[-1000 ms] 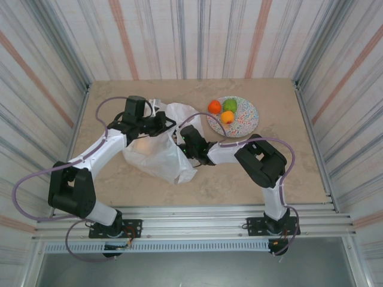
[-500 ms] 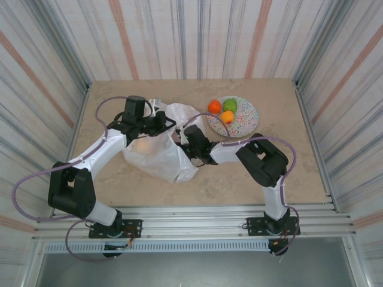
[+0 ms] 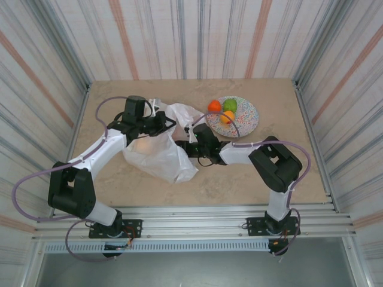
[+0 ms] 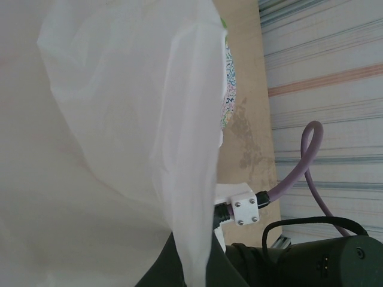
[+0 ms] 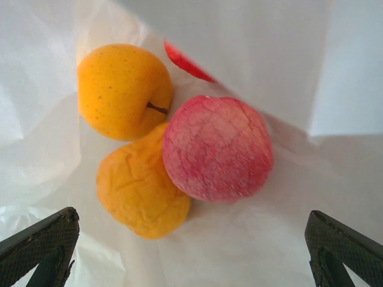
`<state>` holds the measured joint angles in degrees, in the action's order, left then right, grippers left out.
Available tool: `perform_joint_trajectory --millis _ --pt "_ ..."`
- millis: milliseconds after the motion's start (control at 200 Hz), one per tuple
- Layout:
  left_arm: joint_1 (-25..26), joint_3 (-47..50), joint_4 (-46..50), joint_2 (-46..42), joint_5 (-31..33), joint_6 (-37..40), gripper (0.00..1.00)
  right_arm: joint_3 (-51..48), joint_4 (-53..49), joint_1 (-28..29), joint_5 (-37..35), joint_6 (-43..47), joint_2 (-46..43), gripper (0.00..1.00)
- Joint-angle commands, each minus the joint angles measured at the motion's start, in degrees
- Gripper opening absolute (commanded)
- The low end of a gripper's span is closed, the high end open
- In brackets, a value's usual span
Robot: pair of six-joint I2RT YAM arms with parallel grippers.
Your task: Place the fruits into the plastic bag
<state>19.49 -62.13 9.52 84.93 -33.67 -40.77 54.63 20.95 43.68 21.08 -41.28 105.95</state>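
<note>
The left pincer (image 3: 160,123) is clenched on the far rim of the thin white translucent plastic bag (image 3: 158,152), which lies on the table (image 3: 269,173) left of centre. The right pincer (image 5: 191,218) is released, its fingers spread wide at the bag's mouth. Inside lie a smooth yellow-orange fruit (image 5: 119,89), a wrinkled orange fruit (image 5: 137,197), a pink fruit (image 5: 216,148) and a red fruit's edge (image 5: 187,63). The speckled round plate (image 3: 246,119), right of the bag, carries an orange fruit (image 3: 214,106), a green fruit (image 3: 230,104) and a small yellow-orange fruit (image 3: 226,117).

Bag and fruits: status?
Right gripper open, empty, inside plastic bag. Left gripper at bag mouth, grip hidden by film. Four fruits visible bagged; three fruits on plate.
</note>
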Motion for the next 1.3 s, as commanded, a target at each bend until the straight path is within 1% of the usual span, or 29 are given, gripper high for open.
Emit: perform_joint_trajectory --millis 0,115,356,541,757,877,947,997,1047,1127,1162,1182,1222,1253,1293 --pt "-0.5 0.05 -0.29 -1.51 -1.58 0.43 0.0 -2.08 -2.89 -0.44 -0.56 2.49 -3.88 0.99" --pt "-0.5 0.04 -0.3 -1.52 -1.49 0.44 0.0 -4.67 -5.07 -0.5 -1.36 3.51 -8.12 0.99" --pt "-0.5 0.51 -1.06 -1.43 -1.59 0.23 0.0 -10.11 -11.75 -0.93 -6.4 6.42 -19.08 1.0" --pt "-0.53 0.6 -1.24 -1.32 -1.49 0.1 0.0 -12.84 -14.12 -3.0 -8.91 6.99 -22.74 0.98" --pt "-0.51 0.51 -1.18 -1.21 -1.44 0.17 0.0 -13.4 -18.04 -4.78 -14.48 7.0 -23.43 0.93" --pt "-0.54 0.53 -1.13 -1.24 -1.51 0.17 0.0 -11.43 -22.82 -4.85 -18.22 7.2 -22.06 0.91" --pt "-0.5 0.65 -1.11 -1.25 -1.49 0.16 0.0 -10.73 -23.17 -5.03 -18.99 6.21 -20.66 0.91" --pt "-0.51 0.67 -1.18 -1.18 -1.45 0.16 0.0 -10.45 -21.78 -5.27 -18.2 5.46 -19.62 0.91" --pt "-0.5 0.77 -1.15 -1.12 -1.48 0.17 0.0 -9.95 -19.44 -5.34 -15.73 5.15 -18.55 0.91" --pt "-0.46 0.82 -1.09 -1.16 -1.57 0.24 0.0 -10.46 -10.56 -5.95 -5.78 6.49 -16.33 0.92" --pt "-0.57 0.88 -1.03 -1.23 -1.49 0.24 0.0 -10.07 -9.0 -6.23 -4.7 5.42 -15.39 0.91" --pt "-0.51 0.87 -1.06 -1.25 -1.49 0.21 0.0 -9.56 -9.5 -6.27 -5.8 4.64 -15.03 0.9" --pt "-0.52 0.92 -1.01 -1.25 -1.49 0.19 0.0 -8.16 -12.85 -6.33 -10.34 3.03 -14.29 0.87" --pt "-0.49 0.91 -1.03 -1.33 -1.49 0.23 0.0 -6.9 -15.92 -6.5 -14.03 1.99 -13.68 0.87" --pt "-0.5 0.96 -1.27 -1.34 -1.46 0.17 0.0 -6.15 -17.82 -6.79 -17.2 1.04 -13.15 0.87"
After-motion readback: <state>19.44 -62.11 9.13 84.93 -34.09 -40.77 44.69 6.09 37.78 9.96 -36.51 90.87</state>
